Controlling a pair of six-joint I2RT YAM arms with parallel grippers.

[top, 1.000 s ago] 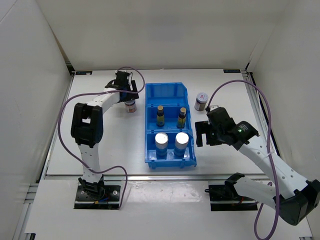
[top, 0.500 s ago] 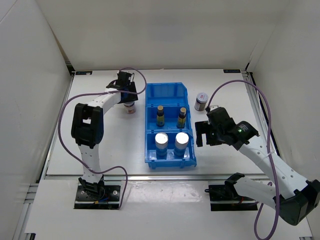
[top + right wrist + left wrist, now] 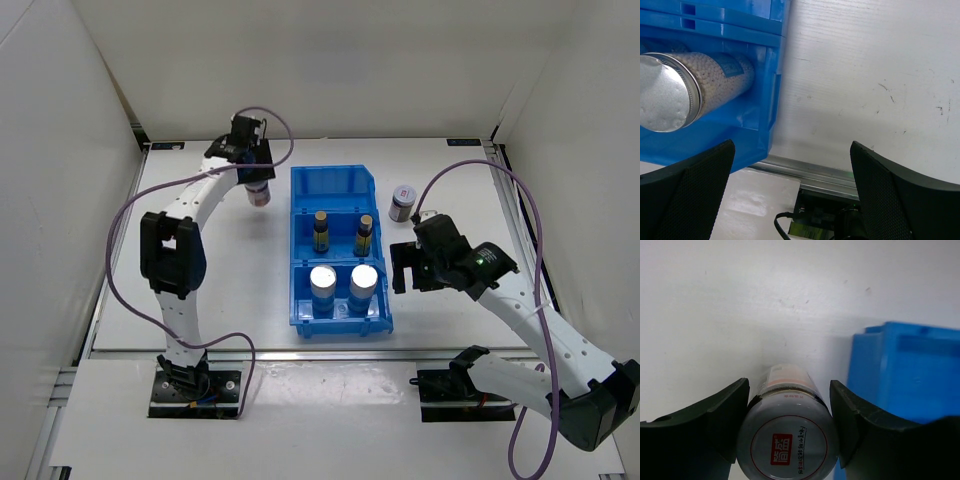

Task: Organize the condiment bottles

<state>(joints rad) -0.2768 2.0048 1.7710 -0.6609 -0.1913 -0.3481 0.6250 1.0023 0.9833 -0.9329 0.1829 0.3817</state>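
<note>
At left wrist only, red logo, gripped jar (image 3: 786, 447)

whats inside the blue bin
In the blue bin, two slim dark bottles stand behind its divider, two silver-topped cylinders in front. Their bases and the floor under them are hidden.

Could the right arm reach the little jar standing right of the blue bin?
Probably yes. The jar stands in the open just beyond the right gripper, whose jaws are wide apart; nothing lies between them.
</note>
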